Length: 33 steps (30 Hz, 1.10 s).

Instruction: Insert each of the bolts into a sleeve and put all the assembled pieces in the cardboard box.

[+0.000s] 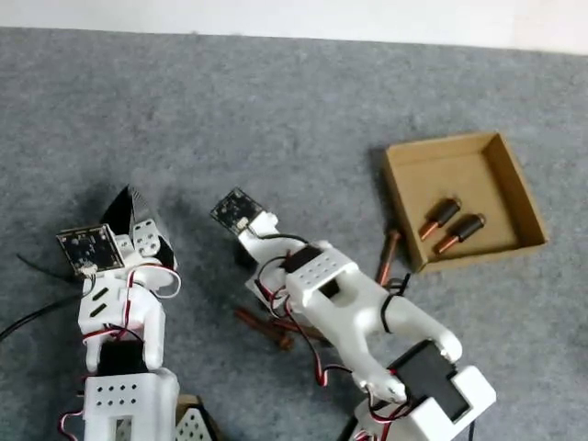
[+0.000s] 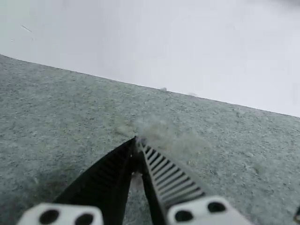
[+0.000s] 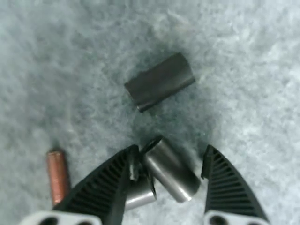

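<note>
your right tool (image 3: 171,152) stands partly open, its jaws straddling a short grey metal sleeve (image 3: 171,172) that lies on the grey felt counter (image 1: 276,110). it grips nothing yet, and it looks placed so that a squeeze would catch the sleeve across its width. a second grey sleeve (image 3: 140,193) touches the first, partly behind one jaw, so take care not to pinch both. a dark cylindrical sleeve (image 3: 159,87) lies just beyond the tips, and a copper-coloured bolt (image 3: 57,180) rests off to one side.

your left tool (image 2: 137,146) is closed tip to tip on nothing, parked over bare counter, likely ready for a bolt.

the open cardboard box (image 1: 464,175) holds two assembled pieces (image 1: 441,216). another copper bolt (image 1: 389,255) lies just outside its wall, and more bolts (image 1: 259,323) lie under the right arm. i judge the task partway done.
</note>
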Each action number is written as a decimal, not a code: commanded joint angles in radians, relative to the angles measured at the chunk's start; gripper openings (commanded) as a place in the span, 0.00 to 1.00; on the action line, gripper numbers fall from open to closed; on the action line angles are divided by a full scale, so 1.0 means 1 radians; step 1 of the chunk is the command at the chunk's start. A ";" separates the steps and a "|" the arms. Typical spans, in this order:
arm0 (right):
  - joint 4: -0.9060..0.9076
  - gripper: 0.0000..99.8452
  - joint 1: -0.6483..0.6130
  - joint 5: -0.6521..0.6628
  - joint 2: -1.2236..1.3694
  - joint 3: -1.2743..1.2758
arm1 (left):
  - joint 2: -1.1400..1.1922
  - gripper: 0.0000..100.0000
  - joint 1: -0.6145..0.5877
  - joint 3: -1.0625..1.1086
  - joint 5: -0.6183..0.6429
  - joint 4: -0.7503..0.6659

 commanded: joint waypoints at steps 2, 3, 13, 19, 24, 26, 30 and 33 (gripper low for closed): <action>0.025 0.20 0.035 0.011 -0.002 -0.010 | -0.004 0.00 0.001 -0.027 -0.003 0.000; 0.025 0.20 0.039 0.011 -0.002 -0.008 | -0.004 0.00 0.001 -0.027 -0.003 0.000; 0.025 0.20 0.110 0.011 -0.001 -0.005 | -0.004 0.00 0.001 -0.027 -0.003 0.000; 0.025 0.12 0.147 0.011 -0.001 -0.005 | -0.004 0.00 0.001 -0.027 -0.003 0.000; 0.025 0.01 0.222 0.011 -0.001 -0.007 | -0.004 0.00 0.001 -0.027 -0.003 0.000; 0.025 0.00 0.237 0.011 -0.001 -0.010 | -0.004 0.00 0.001 -0.027 -0.003 0.000; 0.025 0.00 0.245 0.011 -0.012 -0.007 | -0.004 0.00 0.001 -0.027 -0.003 0.000; 0.025 0.00 0.245 0.011 -0.013 -0.007 | -0.004 0.00 0.001 -0.027 -0.003 0.000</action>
